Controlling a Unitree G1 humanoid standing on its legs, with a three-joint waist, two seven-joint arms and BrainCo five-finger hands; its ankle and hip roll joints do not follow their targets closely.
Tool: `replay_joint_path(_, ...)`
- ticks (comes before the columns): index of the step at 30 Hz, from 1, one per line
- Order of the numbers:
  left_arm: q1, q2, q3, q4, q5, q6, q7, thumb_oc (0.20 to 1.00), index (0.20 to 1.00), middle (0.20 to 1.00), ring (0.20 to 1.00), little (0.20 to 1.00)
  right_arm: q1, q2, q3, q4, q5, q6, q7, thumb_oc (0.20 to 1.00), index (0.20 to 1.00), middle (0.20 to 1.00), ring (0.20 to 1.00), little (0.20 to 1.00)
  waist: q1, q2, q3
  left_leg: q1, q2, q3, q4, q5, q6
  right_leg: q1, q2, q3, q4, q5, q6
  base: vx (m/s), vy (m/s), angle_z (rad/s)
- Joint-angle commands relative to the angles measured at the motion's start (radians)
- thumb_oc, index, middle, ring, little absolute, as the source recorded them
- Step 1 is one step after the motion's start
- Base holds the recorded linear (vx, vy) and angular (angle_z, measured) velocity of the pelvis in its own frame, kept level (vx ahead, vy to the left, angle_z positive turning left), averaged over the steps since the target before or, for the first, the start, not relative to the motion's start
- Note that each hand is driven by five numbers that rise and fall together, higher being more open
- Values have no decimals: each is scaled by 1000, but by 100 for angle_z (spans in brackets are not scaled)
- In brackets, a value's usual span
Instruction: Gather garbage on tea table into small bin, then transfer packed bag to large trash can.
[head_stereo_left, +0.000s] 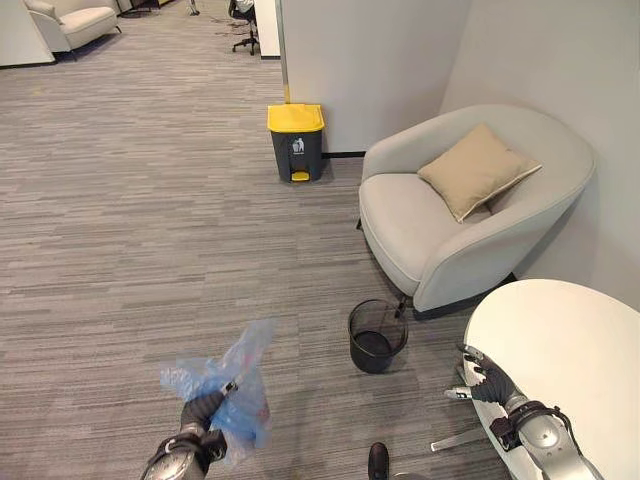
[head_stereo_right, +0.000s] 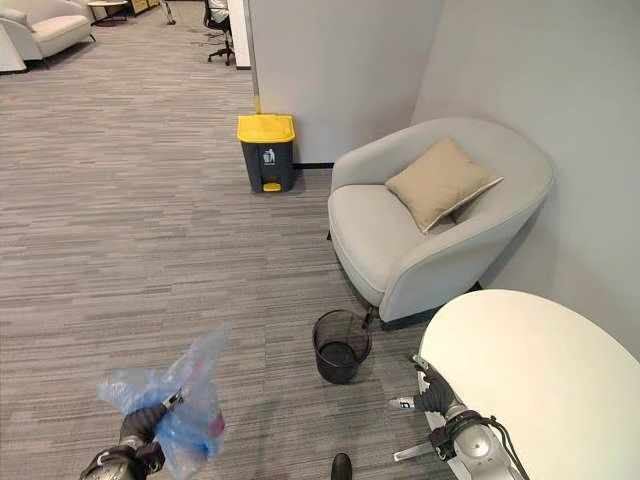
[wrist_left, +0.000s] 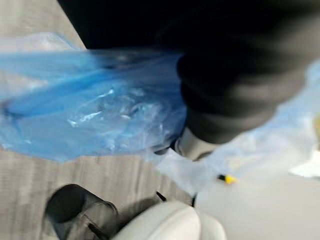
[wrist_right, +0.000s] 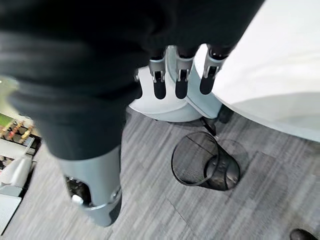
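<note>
Low at the left, left hand (head_stereo_left: 203, 410) has its fingers curled round the gathered neck of the blue bag (head_stereo_left: 232, 385), which hangs beside it above the carpet. Small bin (head_stereo_left: 377, 336) stands bagless between the hand and the tea table (head_stereo_left: 570, 345); right hand (head_stereo_left: 487, 377) idles at the table edge, fingers relaxed, holding nothing. Large trash can (head_stereo_left: 296, 141) is well apart, lid down. Risks: thin plastic slipping from the hold; bag mouth opening and spilling; the closed lid blocking the drop.
</note>
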Motion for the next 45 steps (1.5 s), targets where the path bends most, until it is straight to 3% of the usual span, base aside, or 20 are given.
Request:
replay_joint_path(1,-77,64,49,-17,38,-63,-2,200,200,200,200,200,-66,8,-45,5,51,-43,-26,1000,1000,1000,1000,1000,12,-30,37,-105,-33,-71,130,-86,-18,69,-1,1,88,-235,57,-177,-47,24)
replay_joint_path(5,-103,94,39,-10,105,-71,12,200,200,200,200,200,-76,9,-72,37,81,-50,-63,1000,1000,1000,1000,1000,19,-31,88,-236,-26,-41,252,-84,-44,22,-30,-71,122,-243,46,-157,-6,50)
replay_joint_path(8,-108,95,37,7,123,-71,8,200,200,200,200,200,-56,16,-92,66,86,-46,-81,1000,1000,1000,1000,1000,7,-28,89,-243,19,70,277,-99,-32,14,-53,-132,126,-242,50,-27,52,55)
replay_joint_path(9,-110,97,33,9,126,-67,4,200,200,200,200,200,-43,26,-111,85,97,-40,-88,1000,1000,1000,1000,1000,-8,-26,90,-233,46,140,280,-108,-26,13,-67,-167,127,-240,53,24,66,82)
replay_joint_path(11,-114,100,26,20,133,-68,7,200,200,200,200,200,-44,30,-111,102,99,-36,-99,1000,1000,1000,1000,1000,-10,-21,90,-231,48,144,278,-113,-23,23,-74,-182,131,-243,57,109,130,91)
replay_joint_path(13,-111,99,22,18,136,-65,7,200,200,200,200,200,-50,34,-105,118,98,-31,-99,1000,1000,1000,1000,1000,-11,-18,87,-222,45,125,278,-143,-27,36,-75,-174,137,-263,68,134,113,41)
replay_joint_path(16,-108,101,29,8,136,-69,18,200,200,200,200,200,-69,42,-97,122,93,-22,-106,1000,1000,1000,1000,1000,4,-23,97,-240,19,112,282,-140,0,19,-105,-171,168,-252,72,60,217,11)
replay_joint_path(18,-109,109,31,-7,147,-67,22,200,200,200,200,200,-80,53,-97,121,90,-19,-108,1000,1000,1000,1000,1000,18,-21,101,-232,-3,103,275,-161,24,-4,-137,-154,244,-260,81,124,285,-8)
replay_joint_path(19,-118,124,33,-17,152,-68,25,200,200,200,200,200,-88,66,-95,118,96,-20,-108,1000,1000,1000,1000,1000,19,-20,110,-216,-20,90,269,-176,44,-42,-156,-126,345,-251,87,71,130,2)
replay_joint_path(22,-138,138,26,-17,156,-75,38,200,200,200,200,200,-103,74,-86,122,104,-22,-116,1000,1000,1000,1000,1000,17,-17,127,-202,-40,71,262,-184,60,-108,-142,-67,448,-235,93,115,167,7)
replay_joint_path(23,-145,138,20,-18,158,-74,39,200,200,200,200,200,-103,77,-84,121,103,-22,-119,1000,1000,1000,1000,1000,7,-15,132,-183,-49,59,252,-189,64,-141,-110,-34,467,-241,88,223,108,4)
replay_joint_path(24,-158,137,16,-17,154,-79,43,200,200,200,200,200,-110,72,-80,123,112,-25,-120,1000,1000,1000,1000,1000,-3,-12,141,-146,-65,51,238,-207,68,-180,-86,-21,443,-233,82,224,108,-7)
replay_joint_path(29,-175,134,-4,-19,152,-77,40,200,200,200,200,200,-110,62,-75,126,121,-27,-124,1000,1000,1000,1000,1000,-28,-16,151,-74,-92,22,223,-255,64,-263,-70,-53,352,-181,89,256,18,11)
replay_joint_path(31,-179,132,-7,-16,159,-76,40,200,200,200,200,200,-105,56,-74,120,119,-25,-122,1000,1000,1000,1000,1000,-40,-20,152,-30,-99,6,227,-292,56,-291,-77,-99,289,-151,99,395,-46,37)
replay_joint_path(33,-181,122,-14,-13,170,-75,39,200,200,200,200,200,-95,55,-72,116,116,-22,-121,1000,1000,1000,1000,1000,-50,-18,147,13,-95,-9,230,-324,43,-308,-84,-154,247,-133,109,494,-112,16)
replay_joint_path(37,-171,114,-35,-33,190,-77,24,200,200,200,200,200,-64,55,-71,108,114,-21,-110,1000,1000,1000,1000,1000,-82,-9,121,100,-65,-58,210,-352,16,-335,-73,-127,273,-123,110,370,-138,62)
replay_joint_path(39,-170,108,-38,-26,184,-79,25,200,200,200,200,200,-66,48,-64,122,108,-28,-112,1000,1000,1000,1000,1000,-88,-1,105,93,-35,-54,249,-301,-20,-316,-63,-125,283,-128,88,487,-270,62)
replay_joint_path(41,-145,110,-37,-36,179,-76,17,200,200,200,200,200,-62,38,-62,114,122,-36,-113,1000,1000,1000,1000,1000,-97,15,68,62,46,-34,397,-125,-72,-240,-6,-142,271,-182,43,666,-414,30)
replay_joint_path(43,-158,107,-41,-32,166,-74,26,200,200,200,200,200,-71,29,-55,123,123,-30,-117,1000,1000,1000,1000,1000,-88,4,75,-4,62,-15,473,-106,-50,-199,5,-129,259,-219,23,356,-192,-53)
replay_joint_path(45,-171,101,-48,-29,153,-74,31,200,200,200,200,200,-87,18,-51,123,121,-30,-124,1000,1000,1000,1000,1000,-72,-7,89,-79,51,2,460,-156,-21,-167,3,-114,259,-246,20,191,-35,-11)
